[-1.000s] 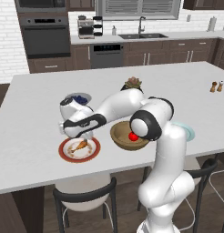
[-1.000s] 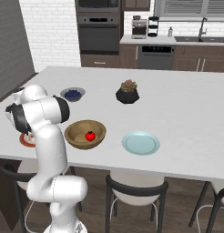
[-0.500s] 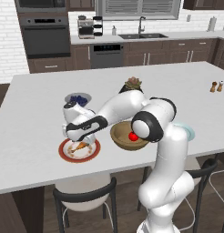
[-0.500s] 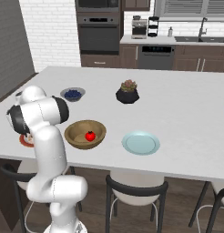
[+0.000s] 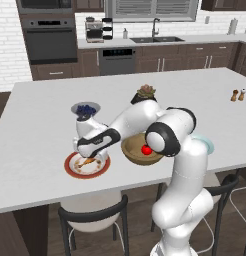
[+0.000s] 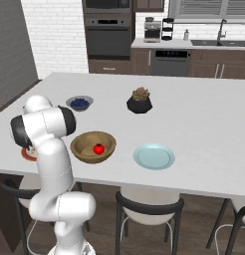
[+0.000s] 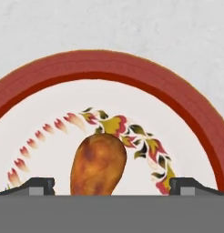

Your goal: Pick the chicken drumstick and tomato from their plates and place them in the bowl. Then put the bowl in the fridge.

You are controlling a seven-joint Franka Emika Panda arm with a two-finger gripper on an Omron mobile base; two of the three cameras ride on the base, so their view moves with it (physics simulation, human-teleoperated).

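The chicken drumstick (image 7: 98, 164), golden-brown and plump, lies on the white plate with a red-orange rim (image 5: 70, 168) near the front left of the counter. The tomato (image 6: 98, 148), small, round and bright red, sits inside the wide light-brown wooden bowl (image 6: 80, 141), which stands upright just right of that plate. The pale blue-teal plate (image 6: 154, 156) lies flat and bare to the right of the bowl, close to the counter's near edge.
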